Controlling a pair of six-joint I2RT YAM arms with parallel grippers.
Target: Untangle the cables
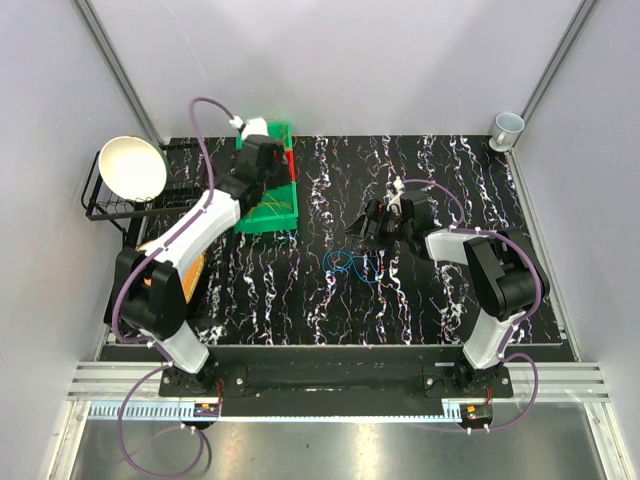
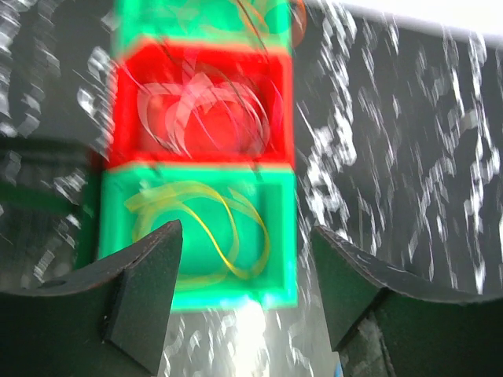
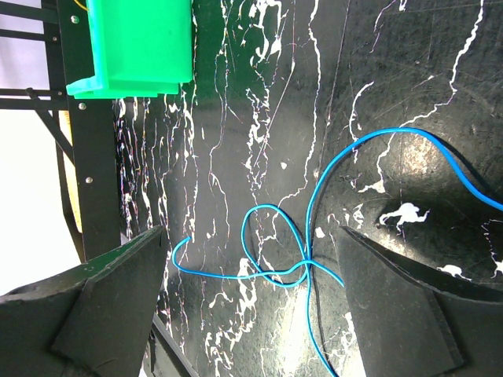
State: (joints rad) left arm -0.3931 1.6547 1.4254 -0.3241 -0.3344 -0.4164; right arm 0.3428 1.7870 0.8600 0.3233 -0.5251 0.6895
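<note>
The right gripper (image 3: 253,236), its dark wedge-shaped fingers spread wide and empty, hangs over the thin glossy blue cable (image 3: 306,263). The cable lies in limp, knotted loops on the black white-veined tabletop (image 3: 236,94), well apart from the green-and-red moulded plastic compartment bin (image 2: 284,236), and the gripper seems lined up to pick at the crossing. The left gripper (image 2: 245,275), equally spread and empty, hovers right over that bin, where a springy yellow wire loop (image 2: 228,228) sits coiled in a green cell, apparently sorted by colour.
</note>
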